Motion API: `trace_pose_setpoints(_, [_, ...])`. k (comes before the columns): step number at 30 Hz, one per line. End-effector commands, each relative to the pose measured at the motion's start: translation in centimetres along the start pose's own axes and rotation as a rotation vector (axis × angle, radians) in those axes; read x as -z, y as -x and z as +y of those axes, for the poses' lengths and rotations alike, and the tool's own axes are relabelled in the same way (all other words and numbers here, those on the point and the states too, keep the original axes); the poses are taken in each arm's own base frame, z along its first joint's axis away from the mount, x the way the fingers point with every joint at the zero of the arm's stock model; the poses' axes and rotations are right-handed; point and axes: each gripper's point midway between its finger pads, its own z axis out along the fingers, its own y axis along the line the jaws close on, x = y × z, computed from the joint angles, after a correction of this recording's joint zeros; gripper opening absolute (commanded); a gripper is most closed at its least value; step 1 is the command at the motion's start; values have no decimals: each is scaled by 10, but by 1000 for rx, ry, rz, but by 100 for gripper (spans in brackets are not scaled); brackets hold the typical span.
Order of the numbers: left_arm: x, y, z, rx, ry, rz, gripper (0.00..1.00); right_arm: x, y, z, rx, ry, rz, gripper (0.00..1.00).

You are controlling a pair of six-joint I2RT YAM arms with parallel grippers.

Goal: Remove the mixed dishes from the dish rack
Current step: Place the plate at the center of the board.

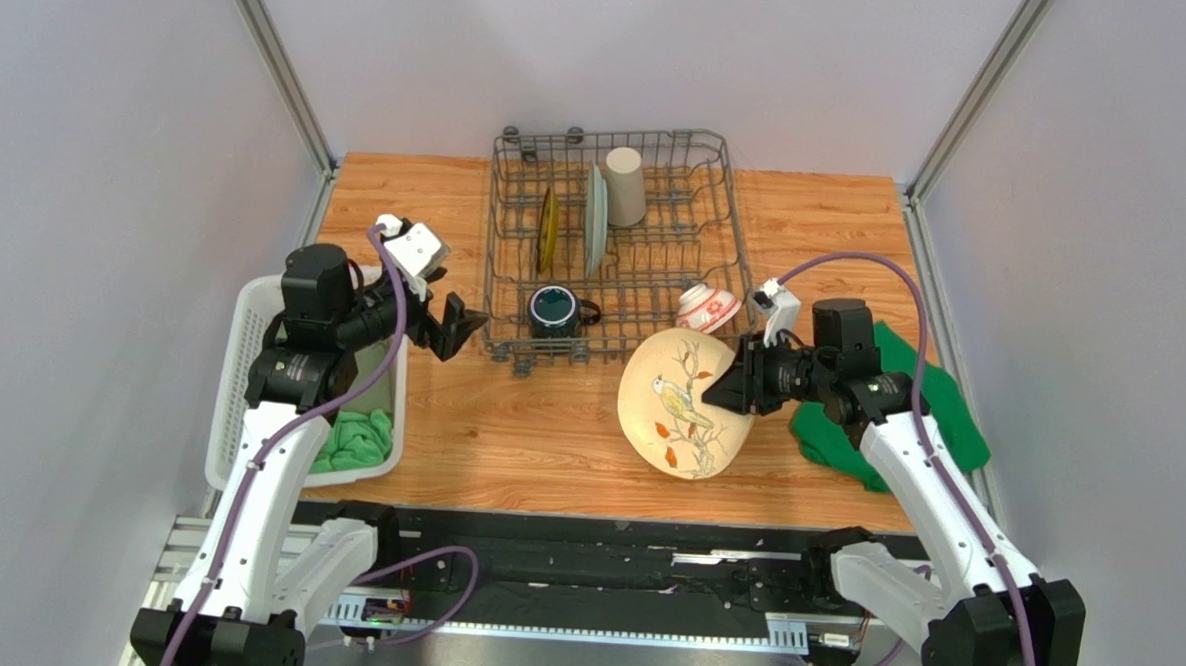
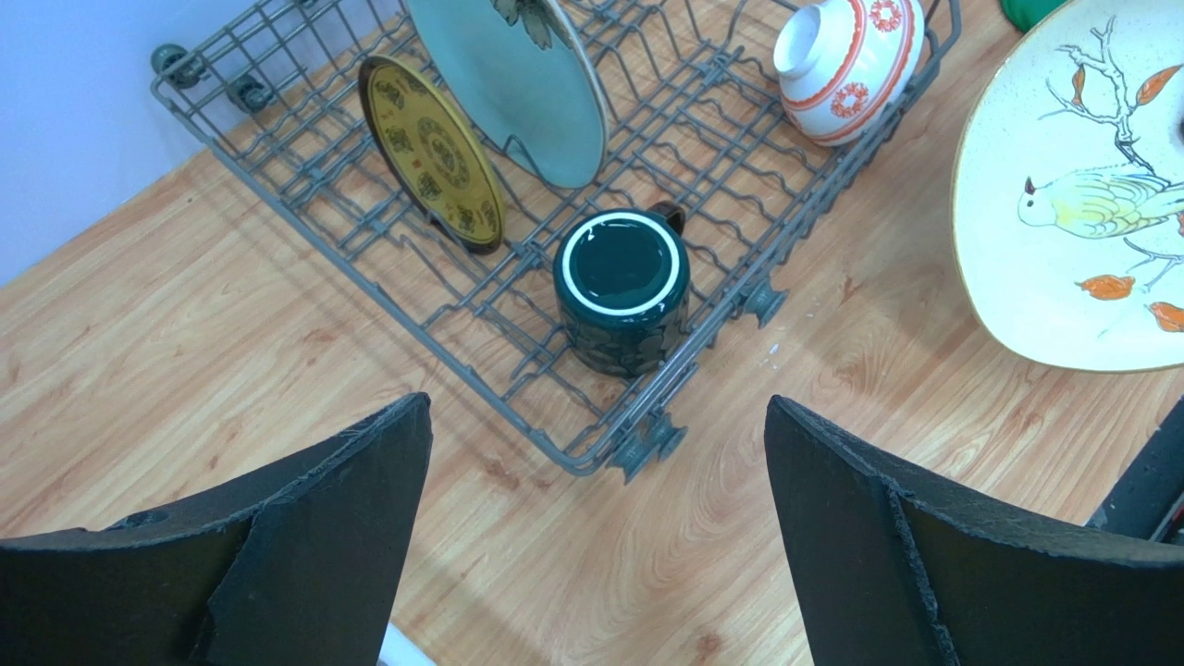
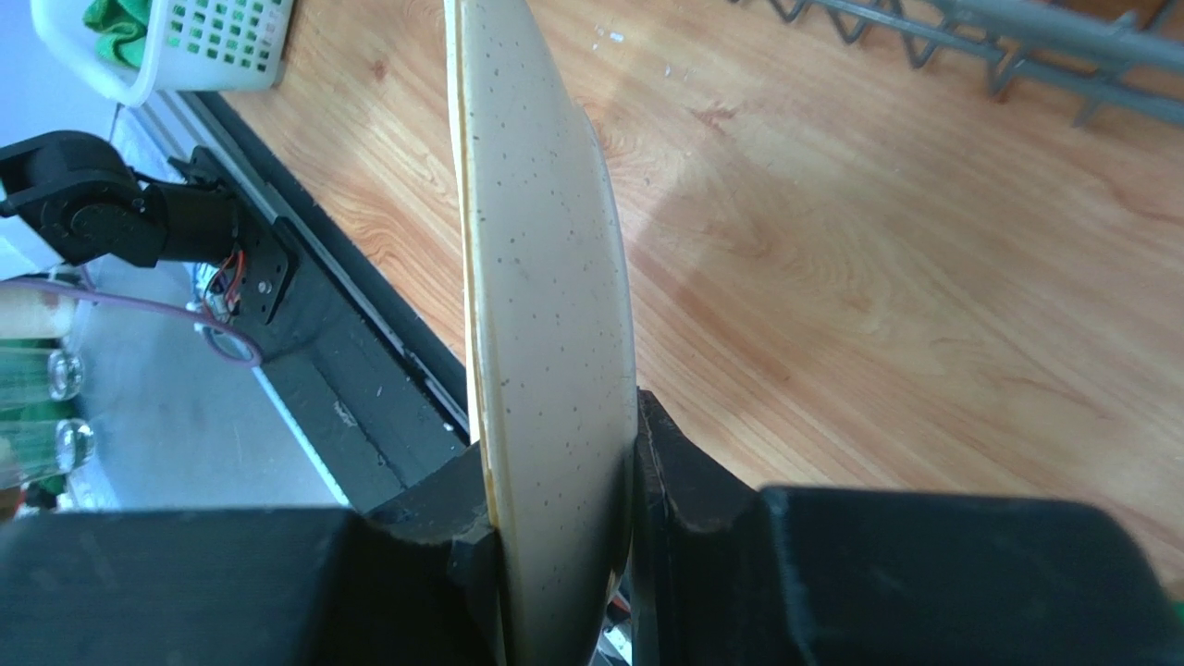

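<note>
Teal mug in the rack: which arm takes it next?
Left, likely. The left end effector is open, aimed at the mug; the right end effector is shut on the bird plate.

Left jaws wide; right jaws tight.

High overhead, two close wrist views, rack [image 1: 662, 276] shared
</note>
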Motion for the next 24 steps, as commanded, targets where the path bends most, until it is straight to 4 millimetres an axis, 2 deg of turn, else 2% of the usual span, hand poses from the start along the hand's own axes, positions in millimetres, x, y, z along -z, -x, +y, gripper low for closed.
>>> trace_pose_setpoints(1, [2,6,1,-63,11,-31,97,5,25,21,70,141,-101,0])
trace_pose_setpoints(7, [5,3,2,-80,27,-27,97,-1,9,16,30,191,-21,0])
trace_pose_setpoints(14, [5,-3,2,-91,33,-14,98,-11,-14,1,16,190,97,0])
trace_pose_setpoints(24, [5,-8,2,-102,39,-8,98,-21,-21,-17,-2,157,133,0])
